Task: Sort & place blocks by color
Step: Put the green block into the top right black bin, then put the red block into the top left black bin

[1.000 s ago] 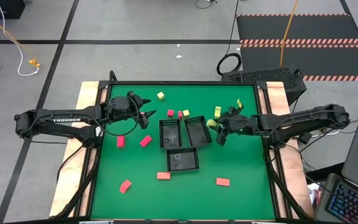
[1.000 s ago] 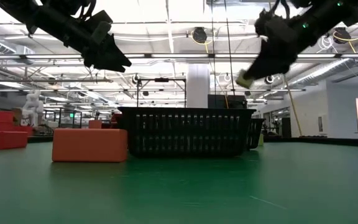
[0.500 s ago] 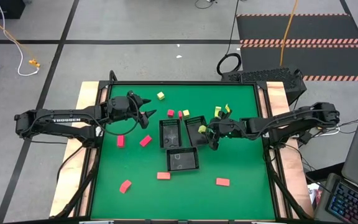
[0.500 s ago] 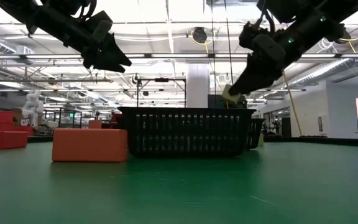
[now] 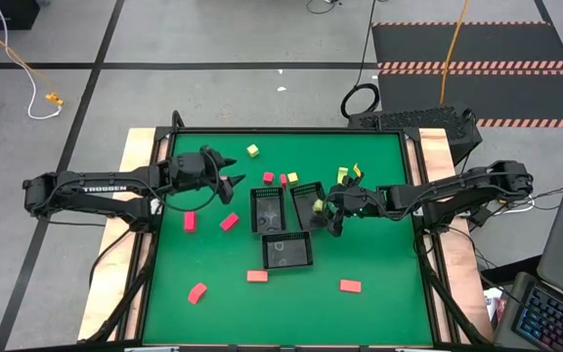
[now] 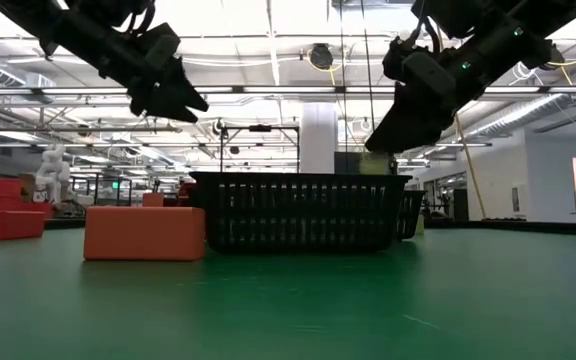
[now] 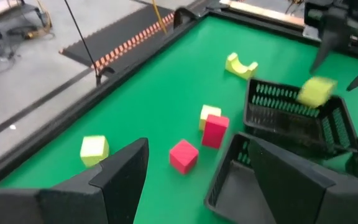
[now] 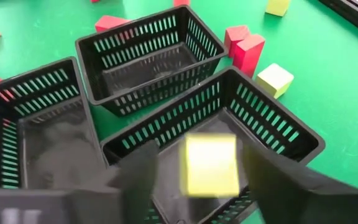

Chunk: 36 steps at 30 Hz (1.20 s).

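Right gripper (image 5: 326, 209): mine, fingers spread apart, hanging over the right-hand tray (image 5: 310, 206). Between the fingers, seen from the right wrist, a yellow cube (image 8: 211, 165) sits free in the air above that tray's floor, touching neither finger as far as I can tell.

Left gripper (image 5: 231, 184): mine, fingers parted, nothing in it, raised above the mat left of the trays.

Trays: three black mesh, clustered mid-table; middle tray (image 5: 268, 209) just beside the right-hand one, front tray (image 5: 287, 251) touching or nearly touching both.

Blocks, red: two (image 5: 276, 178) behind the trays; three (image 5: 209, 221) left of them; three (image 5: 256, 277) along the front of the green mat (image 5: 379, 264).

Blocks, yellow-green: one (image 5: 252, 151) far back left; one (image 5: 292, 178) next to the red pair; two or three (image 5: 348, 174) behind my right gripper, one arched.
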Each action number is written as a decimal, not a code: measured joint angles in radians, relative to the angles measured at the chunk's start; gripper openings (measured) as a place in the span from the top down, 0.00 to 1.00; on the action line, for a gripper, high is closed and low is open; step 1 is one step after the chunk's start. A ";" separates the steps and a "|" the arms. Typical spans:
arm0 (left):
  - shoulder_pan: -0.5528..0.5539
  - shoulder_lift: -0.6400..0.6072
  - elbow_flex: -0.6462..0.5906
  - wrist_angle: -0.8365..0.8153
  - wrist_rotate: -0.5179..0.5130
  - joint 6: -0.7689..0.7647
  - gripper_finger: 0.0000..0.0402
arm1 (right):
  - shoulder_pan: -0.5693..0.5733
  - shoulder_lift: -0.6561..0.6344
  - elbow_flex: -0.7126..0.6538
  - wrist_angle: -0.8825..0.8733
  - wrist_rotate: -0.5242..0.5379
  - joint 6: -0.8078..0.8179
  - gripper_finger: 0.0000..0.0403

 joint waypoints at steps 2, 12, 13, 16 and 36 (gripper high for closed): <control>-0.013 0.000 0.000 -0.046 0.006 -0.016 0.31 | 0.000 0.000 0.000 0.000 0.000 0.004 0.27; -0.105 0.000 0.000 -0.306 0.008 -0.182 0.31 | 0.000 0.000 0.000 0.072 0.002 -0.050 0.15; -0.115 0.000 0.000 -0.324 0.012 -0.203 0.31 | 0.000 0.000 0.000 0.085 0.002 -0.060 0.16; -0.152 0.001 0.000 -0.372 0.028 -0.266 0.31 | 0.000 0.000 0.000 0.114 0.003 -0.080 0.16; -0.324 0.361 0.003 -0.384 0.015 -0.555 0.31 | 0.000 0.000 0.000 0.103 0.027 -0.101 0.16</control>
